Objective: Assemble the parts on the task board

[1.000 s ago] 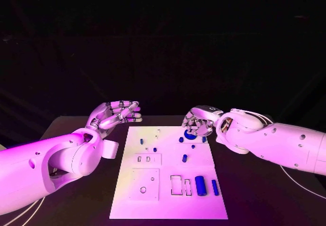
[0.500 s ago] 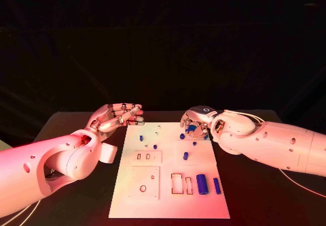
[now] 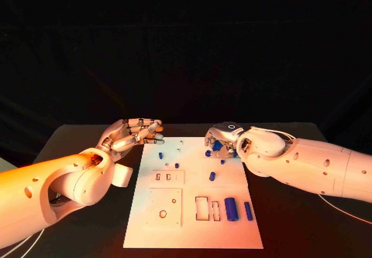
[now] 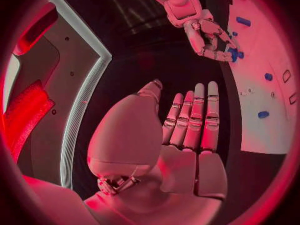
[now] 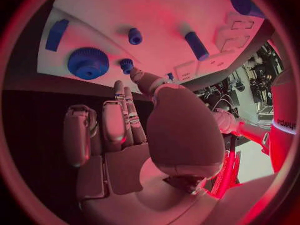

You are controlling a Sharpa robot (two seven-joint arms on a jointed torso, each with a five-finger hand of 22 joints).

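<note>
The white task board (image 3: 194,226) lies lengthwise in the middle of the table. A blue gear (image 5: 88,63) lies at its far right corner, with a small blue peg (image 5: 127,64) beside it. My right hand (image 3: 221,140) hovers right over the gear (image 3: 217,145), fingers pointing down and apart, holding nothing. My left hand (image 3: 136,132) hangs above the table just off the board's far left corner, fingers loosely bent and empty; its fingers (image 4: 194,115) lie side by side. A thick blue cylinder (image 3: 230,207) and a thin blue bar (image 3: 248,210) lie at the board's near right.
Several small blue pegs (image 3: 212,176) are scattered over the far half of the board. Rectangular cut-outs (image 3: 201,208) and a plate with an oval hole (image 3: 163,214) are on the near half. Black table (image 3: 85,236) surrounds the board.
My right hand has come down toward the board and now covers more of the blue gear. The left hand has barely moved.
</note>
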